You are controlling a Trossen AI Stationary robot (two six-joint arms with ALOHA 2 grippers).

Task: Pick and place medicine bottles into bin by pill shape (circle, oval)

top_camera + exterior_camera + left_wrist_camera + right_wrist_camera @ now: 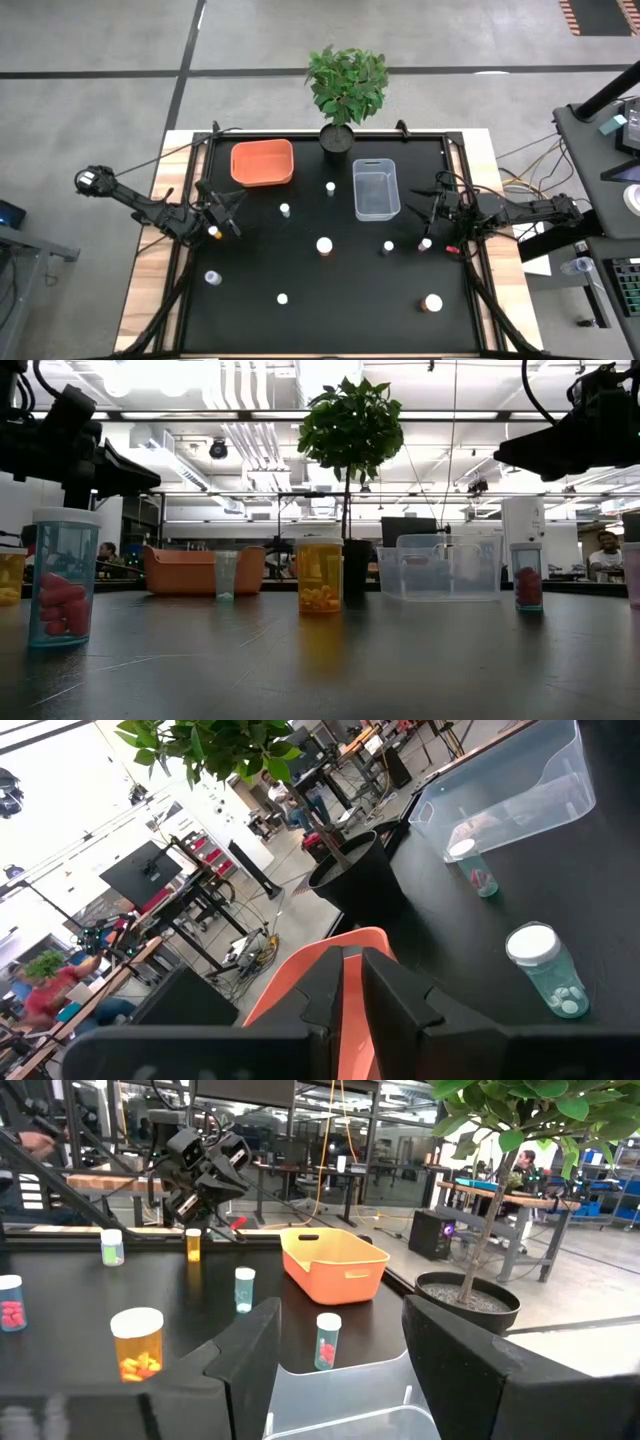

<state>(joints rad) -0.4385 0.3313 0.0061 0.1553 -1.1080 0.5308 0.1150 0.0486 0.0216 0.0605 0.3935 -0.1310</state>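
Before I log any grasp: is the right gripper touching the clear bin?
Apart. The high view shows the right gripper beside the clear bin, with bare black mat between them; the right wrist view shows its fingers open above the bin.

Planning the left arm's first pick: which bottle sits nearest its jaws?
The small amber bottle right at the left gripper, below the orange bin; all other bottles stand clearly farther out on the mat.

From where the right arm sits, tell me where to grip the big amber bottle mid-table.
Grip the big amber bottle across its round body, just under the white cap, probably coming straight down from above. It stands upright with bare mat all round it, so the right gripper, jaws open, has room on either side.
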